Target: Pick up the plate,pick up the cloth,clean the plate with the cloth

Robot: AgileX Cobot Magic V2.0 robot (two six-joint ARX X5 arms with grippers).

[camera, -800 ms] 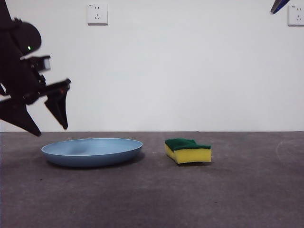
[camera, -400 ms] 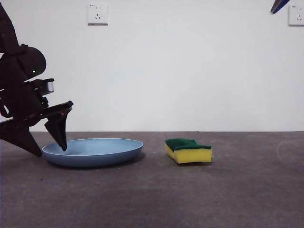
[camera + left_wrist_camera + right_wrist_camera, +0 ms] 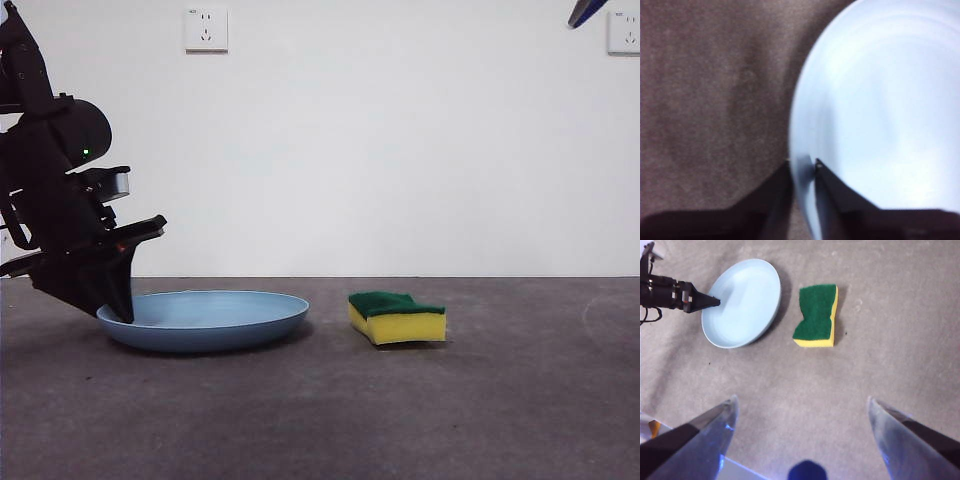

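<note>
The light-blue plate [image 3: 220, 318] lies flat on the dark table, left of centre. My left gripper [image 3: 120, 310] is down at the plate's left rim, and its jaws are shut on it. The left wrist view shows the rim [image 3: 802, 175] pinched between the two jaws, one inside the plate [image 3: 880, 100] and one outside. The cloth, a yellow sponge with a green top [image 3: 397, 317], lies just right of the plate, untouched. My right gripper [image 3: 802, 400] is open and empty, high above the table. Its view shows the plate [image 3: 742, 302], the sponge [image 3: 816, 315] and the left gripper [image 3: 715, 302].
The grey table [image 3: 400, 410] stretches bare in front of the plate and sponge. A white wall with two sockets [image 3: 205, 29] stands behind. The right arm shows only as a blue-black tip [image 3: 585, 12] at the top right corner.
My left gripper came down and to the right from above the plate's left edge, and its jaws closed on the rim. The plate shifted slightly to the right. The sponge has not moved.
</note>
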